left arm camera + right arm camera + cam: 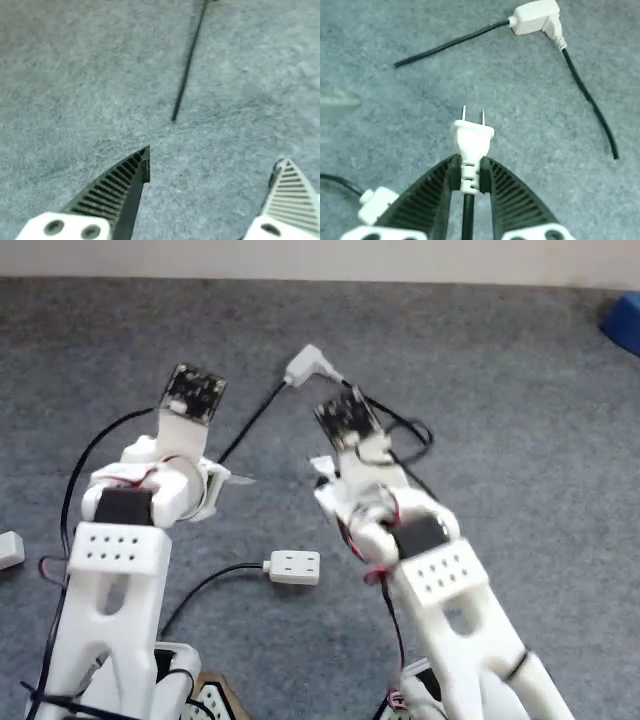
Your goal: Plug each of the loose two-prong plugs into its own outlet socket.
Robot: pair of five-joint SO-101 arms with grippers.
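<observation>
My right gripper (470,162) is shut on the neck of a white two-prong plug (471,136), whose prongs point away from the wrist, well above the grey carpet. In the high view that gripper (322,472) hangs near the middle. A white outlet socket (295,567) on a black cord lies between the two arms, nearer their bases; its end shows as a white block (374,204). My left gripper (215,155) is open over bare carpet, with a black cord (187,65) lying ahead of it. In the high view it (232,478) sits to the left of the right gripper.
A white connector block (308,365) with black cords running off both ends lies farther out on the carpet, also seen as (534,17). A small white object (8,548) rests at the left edge. A blue object (625,320) sits at the far right.
</observation>
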